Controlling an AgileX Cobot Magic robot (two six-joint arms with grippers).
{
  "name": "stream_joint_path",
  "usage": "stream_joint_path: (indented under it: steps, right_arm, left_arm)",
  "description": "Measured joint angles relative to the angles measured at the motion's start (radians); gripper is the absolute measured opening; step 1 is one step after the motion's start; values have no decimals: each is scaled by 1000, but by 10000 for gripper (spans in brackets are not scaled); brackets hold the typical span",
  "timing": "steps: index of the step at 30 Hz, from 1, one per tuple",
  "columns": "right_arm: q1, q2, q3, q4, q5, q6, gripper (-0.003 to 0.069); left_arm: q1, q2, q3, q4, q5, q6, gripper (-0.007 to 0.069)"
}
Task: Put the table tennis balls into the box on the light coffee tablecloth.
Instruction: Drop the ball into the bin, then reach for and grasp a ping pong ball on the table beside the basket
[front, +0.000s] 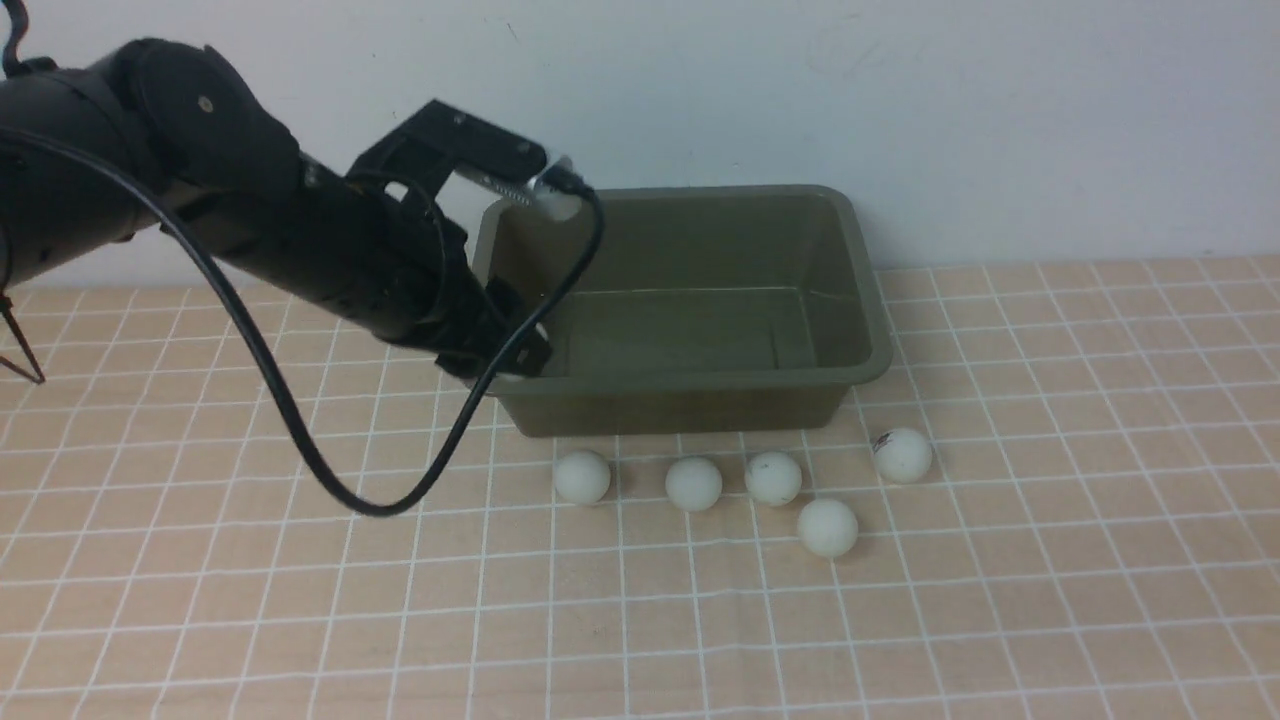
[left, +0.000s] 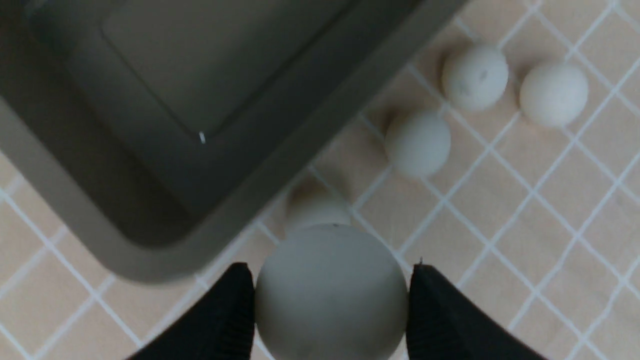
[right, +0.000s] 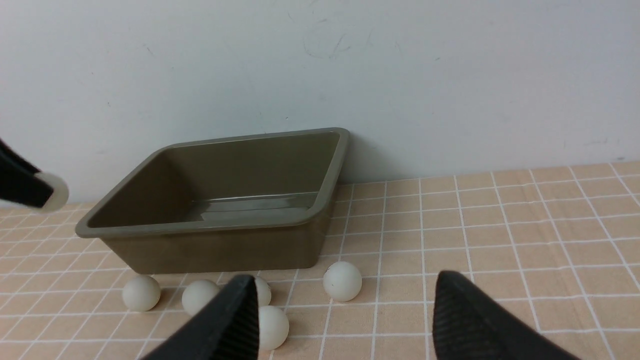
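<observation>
My left gripper (left: 331, 267) is shut on one white table tennis ball (left: 331, 295), held above the cloth just outside the box's rim (left: 150, 265). In the front view the left gripper (front: 505, 345) hangs at the near left corner of the olive-green box (front: 680, 410), and its wrist hides the held ball. Several more table tennis balls (front: 693, 484) lie on the light coffee tablecloth (front: 1000, 600) in front of the box. My right gripper (right: 345, 277) is open with nothing in it, back from those balls (right: 141, 293), and is out of the front view.
The box (right: 215, 250) stands against a white wall (front: 900, 100), and nothing shows inside it. A black cable (front: 300, 440) loops down from the left arm to the cloth left of the balls.
</observation>
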Motion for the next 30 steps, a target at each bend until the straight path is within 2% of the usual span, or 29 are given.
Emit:
stream_joint_path:
  steps: [4, 9, 13, 14, 16, 20, 23, 24, 28, 29, 30]
  right_arm:
    - [0, 0, 0, 0, 0, 0, 428]
    - [0, 0, 0, 0, 0, 0, 428]
    - [0, 0, 0, 0, 0, 0, 428]
    - [0, 0, 0, 0, 0, 0, 428]
    - [0, 0, 0, 0, 0, 0, 428]
    - [0, 0, 0, 0, 0, 0, 428]
    - [0, 0, 0, 0, 0, 0, 428]
    - [0, 0, 0, 0, 0, 0, 428]
    - [0, 0, 0, 0, 0, 0, 428]
    - [0, 0, 0, 0, 0, 0, 428]
    - [0, 0, 0, 0, 0, 0, 428]
  left_arm:
    - [0, 100, -142, -18, -18, 17, 318]
    - [0, 267, -324, 27, -2, 51, 318]
    - [0, 419, -474, 41, 81, 38, 362]
    - [0, 453, -532, 47, 124, -2, 401]
    - [0, 465, -583, 50, 176, -67, 431]
    - [0, 453, -683, 77, 296, -185, 435]
    - [0, 423, -792, 172, 433, -320, 386]
    - [0, 420, -803, 179, 438, -328, 377]
    - [0, 382, -826, 298, 464, -538, 254]
    - [0, 380, -820, 300, 464, -548, 248]
    - [0, 358, -786, 300, 464, -606, 200]
